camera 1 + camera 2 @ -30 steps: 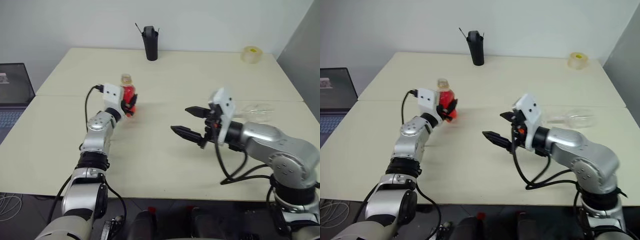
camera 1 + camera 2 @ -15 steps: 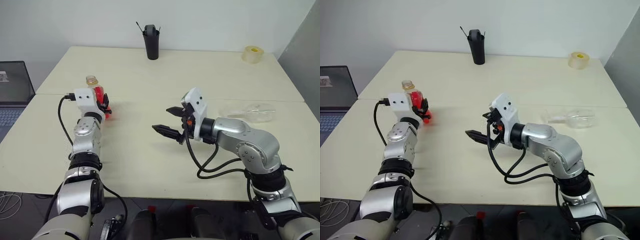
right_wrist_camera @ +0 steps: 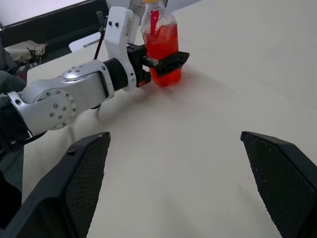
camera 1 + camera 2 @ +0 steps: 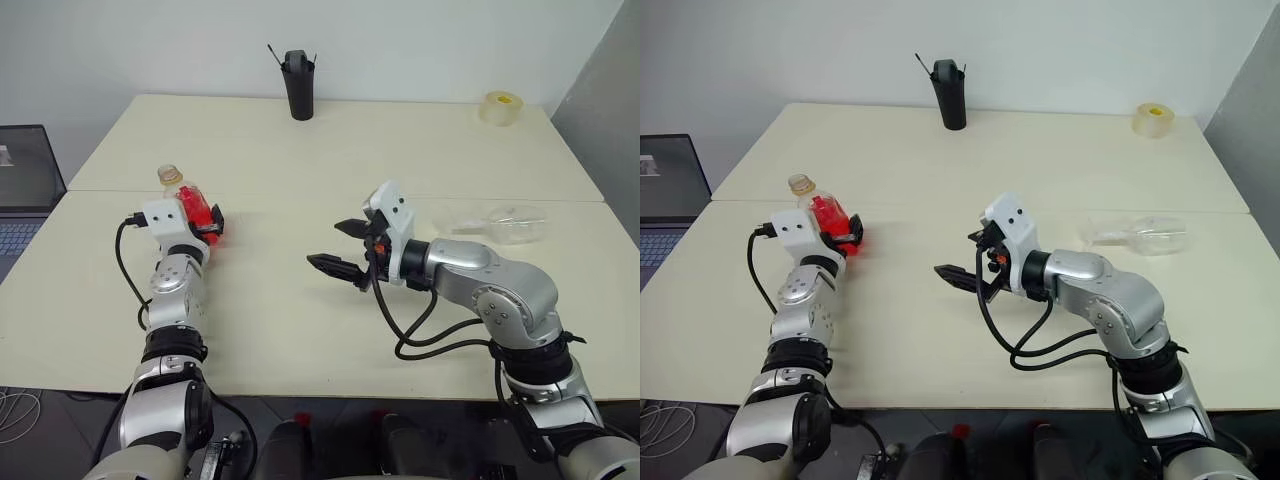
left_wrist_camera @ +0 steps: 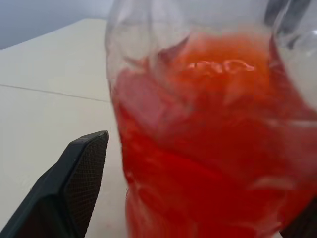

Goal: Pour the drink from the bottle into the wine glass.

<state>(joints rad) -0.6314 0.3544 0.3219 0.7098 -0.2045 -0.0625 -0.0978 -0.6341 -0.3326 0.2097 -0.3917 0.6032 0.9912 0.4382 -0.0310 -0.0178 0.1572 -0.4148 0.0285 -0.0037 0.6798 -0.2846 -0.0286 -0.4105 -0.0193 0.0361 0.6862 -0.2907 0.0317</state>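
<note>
The bottle (image 4: 192, 205), clear plastic with its lower half full of the red drink (image 5: 208, 148), stands upright at the table's left side, its base at the table top. My left gripper (image 4: 207, 220) is open with its black fingers (image 5: 74, 188) either side of the bottle's body, and a narrow gap shows at one finger. The wine glass (image 4: 505, 222) lies on its side at the right of the table. My right gripper (image 4: 328, 245) hovers open over the table's middle, pointing left toward the bottle (image 3: 161, 47), with nothing between its fingers.
A tall black cup (image 4: 299, 85) stands at the back centre of the cream table (image 4: 300, 330). A roll of tape (image 4: 500, 107) sits at the back right. A laptop (image 4: 25, 190) lies beyond the table's left edge.
My left hand has carried the bottle to the left and lower, and its fingers have come apart from the bottle. The right gripper has shifted a little to the left, still open.
</note>
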